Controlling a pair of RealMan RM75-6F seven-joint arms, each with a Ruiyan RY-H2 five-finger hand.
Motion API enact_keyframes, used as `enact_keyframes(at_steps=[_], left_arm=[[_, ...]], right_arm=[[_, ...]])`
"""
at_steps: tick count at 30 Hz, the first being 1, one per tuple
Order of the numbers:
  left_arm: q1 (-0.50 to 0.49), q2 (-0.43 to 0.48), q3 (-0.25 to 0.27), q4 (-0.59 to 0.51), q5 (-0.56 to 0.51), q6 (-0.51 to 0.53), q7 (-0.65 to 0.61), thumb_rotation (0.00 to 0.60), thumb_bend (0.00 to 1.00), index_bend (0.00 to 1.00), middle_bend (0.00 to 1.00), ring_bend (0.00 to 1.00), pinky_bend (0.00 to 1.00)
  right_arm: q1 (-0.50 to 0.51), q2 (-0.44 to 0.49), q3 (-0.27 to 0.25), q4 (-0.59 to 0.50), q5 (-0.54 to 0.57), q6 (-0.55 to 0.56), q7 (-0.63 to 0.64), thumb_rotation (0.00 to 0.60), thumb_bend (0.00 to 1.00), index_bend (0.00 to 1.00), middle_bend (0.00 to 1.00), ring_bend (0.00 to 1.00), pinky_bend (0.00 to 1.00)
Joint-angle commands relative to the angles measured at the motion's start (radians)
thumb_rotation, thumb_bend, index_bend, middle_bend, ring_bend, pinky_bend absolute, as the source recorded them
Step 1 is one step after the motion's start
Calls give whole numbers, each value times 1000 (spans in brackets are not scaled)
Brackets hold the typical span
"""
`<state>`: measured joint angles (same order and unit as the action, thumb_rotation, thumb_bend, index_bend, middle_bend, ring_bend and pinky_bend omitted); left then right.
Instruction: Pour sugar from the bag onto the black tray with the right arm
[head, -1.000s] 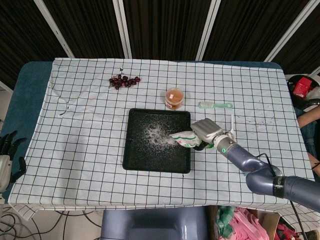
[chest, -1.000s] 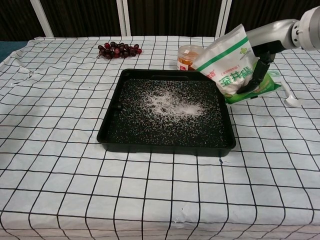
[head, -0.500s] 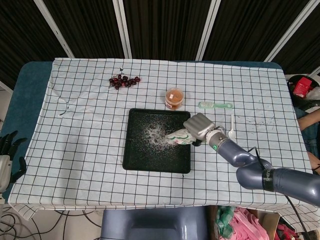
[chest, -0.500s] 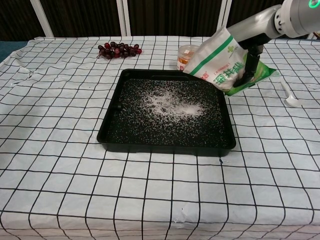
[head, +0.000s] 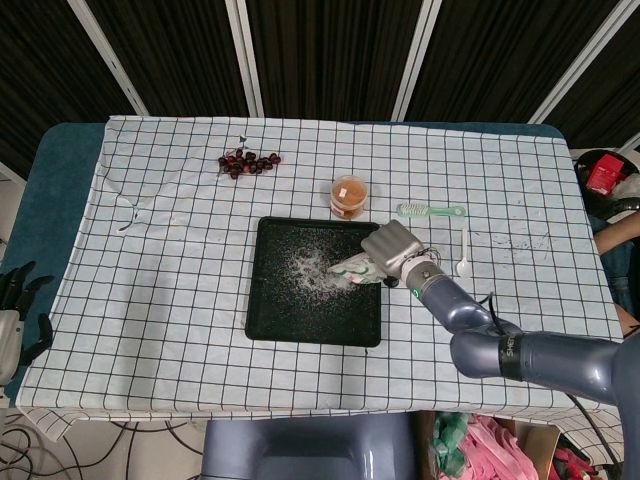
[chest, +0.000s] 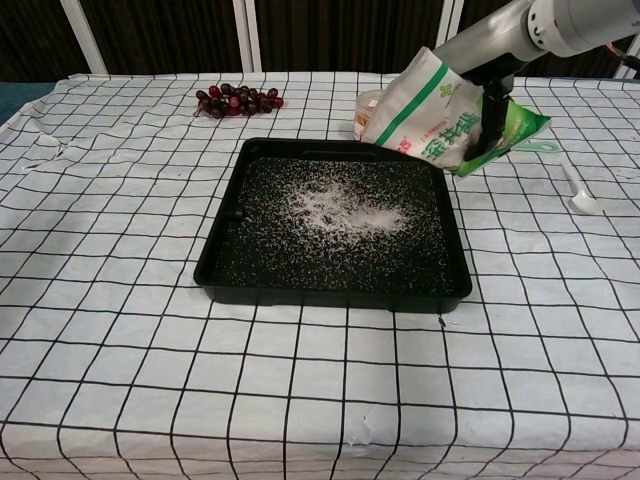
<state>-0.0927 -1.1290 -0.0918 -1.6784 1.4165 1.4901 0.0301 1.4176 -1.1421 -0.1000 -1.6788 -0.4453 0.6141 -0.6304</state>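
Observation:
A black tray (head: 266, 318) (chest: 225, 262) lies mid-table with a patch of white sugar (head: 312, 270) (chest: 345, 208) scattered on its floor. My right hand (head: 391, 247) (chest: 489, 100) grips a white and green sugar bag (head: 356, 267) (chest: 430, 112), tilted with its mouth toward the tray's far right corner. The bag hangs above the tray's rim. My left hand (head: 17, 305) hangs off the table's left edge, fingers apart, holding nothing.
A bunch of dark cherries (head: 247, 162) (chest: 235, 100) lies at the back left. An orange-filled cup (head: 348, 194) (chest: 367, 108) stands just behind the tray. A green brush (head: 430, 211) and a white spoon (head: 463, 255) (chest: 577, 192) lie to the right.
My right hand has moved the bag only slightly, keeping it over the tray's right side. The sugar patch looks the same.

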Motion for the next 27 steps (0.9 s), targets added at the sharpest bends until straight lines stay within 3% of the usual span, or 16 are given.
enact_keyframes(at_steps=[1, 15, 27], left_arm=[[0, 0, 0, 0, 2, 1, 1, 600, 659, 201, 32, 0, 0], [0, 1, 1, 0, 5, 3, -3, 600, 659, 201, 32, 0, 0], [1, 1, 1, 0, 5, 3, -4, 600, 659, 201, 32, 0, 0]], right_arm=[[38, -6, -30, -12, 43, 21, -39, 600, 446, 497, 448, 564, 633], [128, -52, -109, -48, 140, 134, -188, 600, 450, 498, 451, 565, 636], [146, -72, -130, -62, 158, 188, -255, 600, 451, 504, 452, 566, 636]])
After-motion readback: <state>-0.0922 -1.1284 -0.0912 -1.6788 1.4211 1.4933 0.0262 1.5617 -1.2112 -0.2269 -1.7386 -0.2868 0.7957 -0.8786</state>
